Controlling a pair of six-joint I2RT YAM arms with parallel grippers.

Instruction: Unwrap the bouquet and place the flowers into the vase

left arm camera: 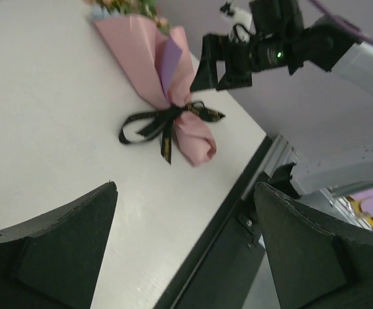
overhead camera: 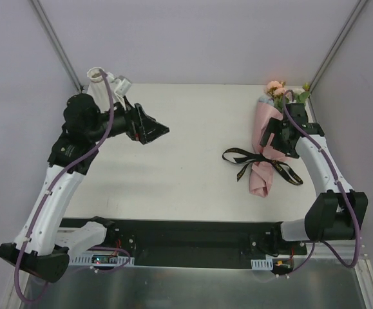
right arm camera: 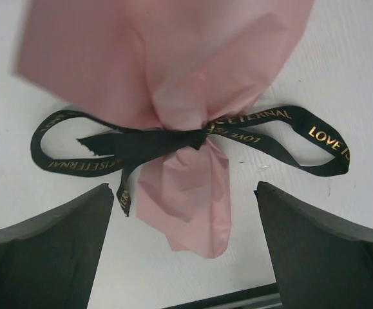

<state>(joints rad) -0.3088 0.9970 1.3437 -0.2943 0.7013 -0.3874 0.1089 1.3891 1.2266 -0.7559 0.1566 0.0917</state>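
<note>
Top view: pink-lilac paper-wrapped bouquet (overhead camera: 263,122) lies on white table (overhead camera: 192,180), right side; right gripper (overhead camera: 281,147) over its tied waist; left gripper (overhead camera: 157,131) well apart; white vase (overhead camera: 98,82), seemingly, behind left arm.
Left wrist: jaws spread, empty; bouquet far ahead.
Right wrist: jaws spread either side of black gold-lettered ribbon bow (right arm camera: 167,140), not gripping it.

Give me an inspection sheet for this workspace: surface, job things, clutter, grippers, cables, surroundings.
Surface: white table, no spills seen.
Job's things: bouquet lying at the right, still wrapped, black ribbon tied; vase at the far left corner, partly behind the left arm.
Clutter: nothing seen.
Grippers: left gripper jaws open, holding nothing; right gripper jaws open, above the ribbon knot.
Cables: purple cables along both arms.
Surroundings: pale walls, metal frame posts.
</note>
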